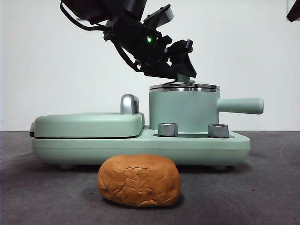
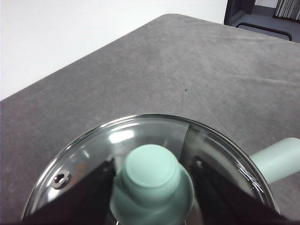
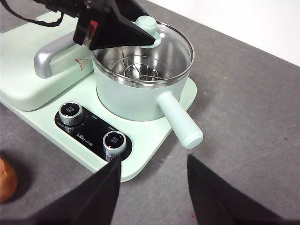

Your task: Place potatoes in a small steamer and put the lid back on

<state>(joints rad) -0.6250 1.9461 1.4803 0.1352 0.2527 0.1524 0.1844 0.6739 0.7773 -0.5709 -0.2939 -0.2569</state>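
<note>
The griddle (image 1: 86, 125) fills the appliance's nine o'clock side. The bread (image 1: 139, 180) lies on the counter (image 1: 262, 187) at six o'clock, in front of the base. The left end effector (image 2: 152, 176) closes around the knob of the lid (image 1: 184, 87), which sits tilted on the small steamer (image 1: 183, 111), handle pointing to three o'clock. The right end effector (image 3: 152, 187) hovers partly open near the dials (image 3: 69, 113).

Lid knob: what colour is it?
Mint green; the knob shows best in the left wrist view.
</note>
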